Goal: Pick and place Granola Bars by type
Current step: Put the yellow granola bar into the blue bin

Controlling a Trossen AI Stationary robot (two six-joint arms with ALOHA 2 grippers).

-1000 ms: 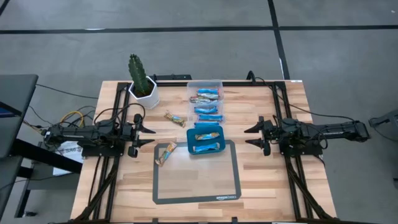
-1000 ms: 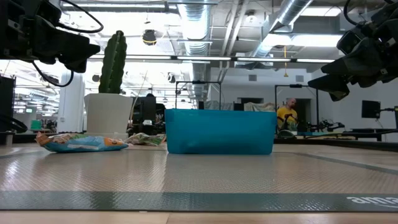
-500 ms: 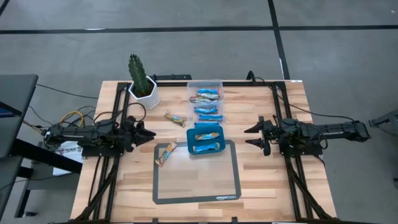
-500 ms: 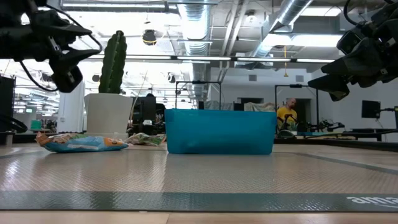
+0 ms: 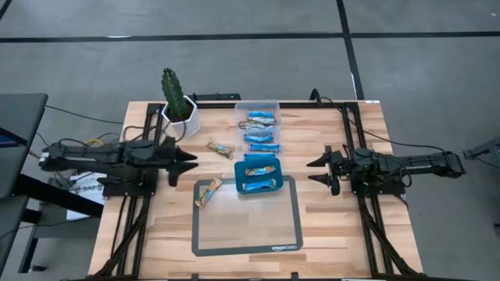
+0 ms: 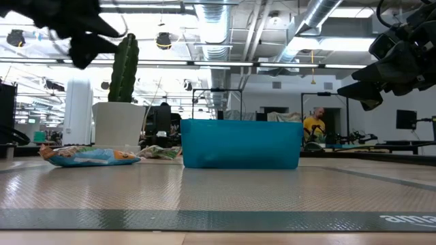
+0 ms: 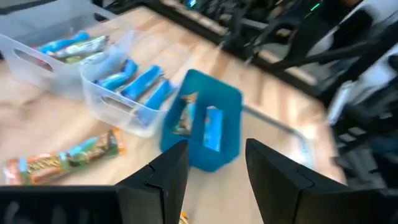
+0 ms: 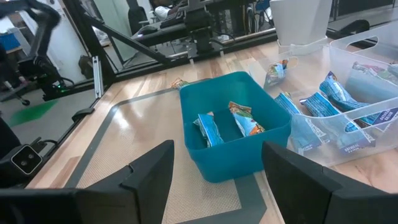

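- Left hand (image 5: pixel 190 161), fingers apart and empty, hovers near the surface's (image 5: pixel 336 234) left edge.
- Granola Bars (image 5: pixel 260 129) fill the clear box (image 5: pixel 258 104) at the far edge; two lie in the teal tray (image 5: pixel 238 179), two loose beside it.
- Right hand (image 5: pixel 314 171), fingers apart and empty, waits by the right edge.

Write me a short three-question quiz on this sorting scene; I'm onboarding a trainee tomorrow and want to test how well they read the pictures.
1. True or false: the teal tray is empty.
2. How many granola bars lie loose on the table, outside both containers?
3. Multiple choice: the left gripper is A) shut on a bar, B) open and holding nothing, C) inside the clear box.

Key:
1. False. It holds two bars, one and another.
2. Two: one on the bare wood near the cactus pot, one at the mat's edge.
3. B. The right gripper is open too.
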